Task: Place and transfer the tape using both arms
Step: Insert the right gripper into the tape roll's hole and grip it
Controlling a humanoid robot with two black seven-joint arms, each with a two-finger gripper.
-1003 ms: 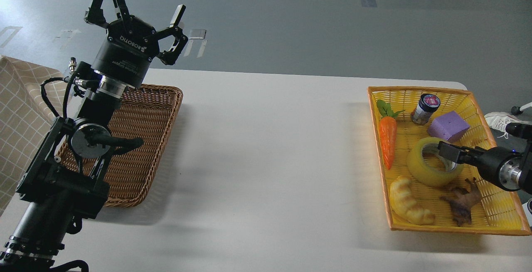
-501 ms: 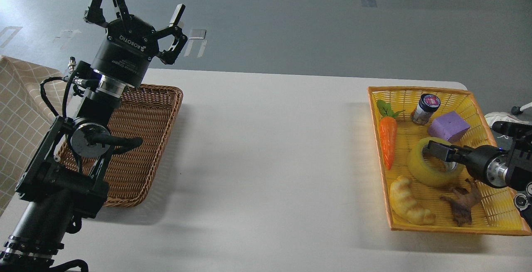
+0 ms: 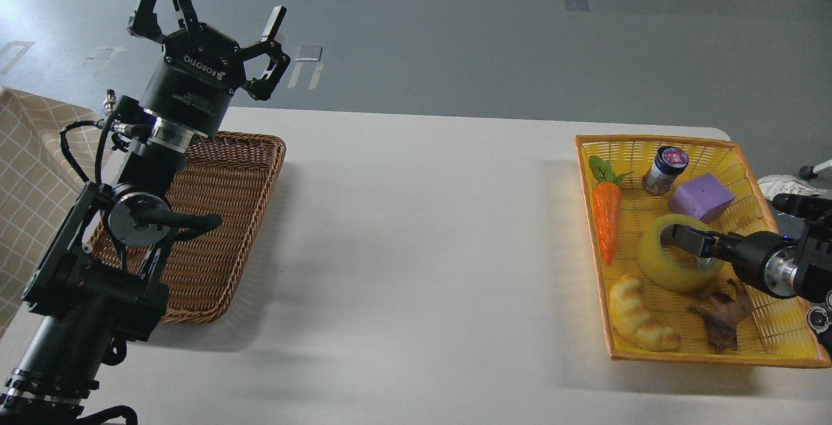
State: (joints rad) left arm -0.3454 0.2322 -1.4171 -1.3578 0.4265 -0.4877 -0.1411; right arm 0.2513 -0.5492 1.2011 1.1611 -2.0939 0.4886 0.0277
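Right, my right gripper (image 3: 682, 238) sits at the tape (image 3: 678, 253), reaching in over the roll's core hole; seen end-on and dark, I cannot tell whether its fingers are spread or pinching the wall. The tape lies flat in the yellow basket (image 3: 773, 331), near its middle. To do this pick well, I judge I should get one finger inside the core and one outside the wall, close firmly, then lift straight up so the roll clears the basket rim without dragging its neighbours.

My left gripper (image 3: 221, 19) is held high with its fingers spread wide, holding nothing, above the brown wicker basket (image 3: 240, 217), which looks empty where I can see it.

Around the tape in the yellow basket: a toy carrot (image 3: 606, 220) to its left, a small jar (image 3: 663, 170) and a purple block (image 3: 702, 196) beyond it, a croissant toy (image 3: 640, 314) nearer me, and a dark brown figure (image 3: 721, 321) just beside it.
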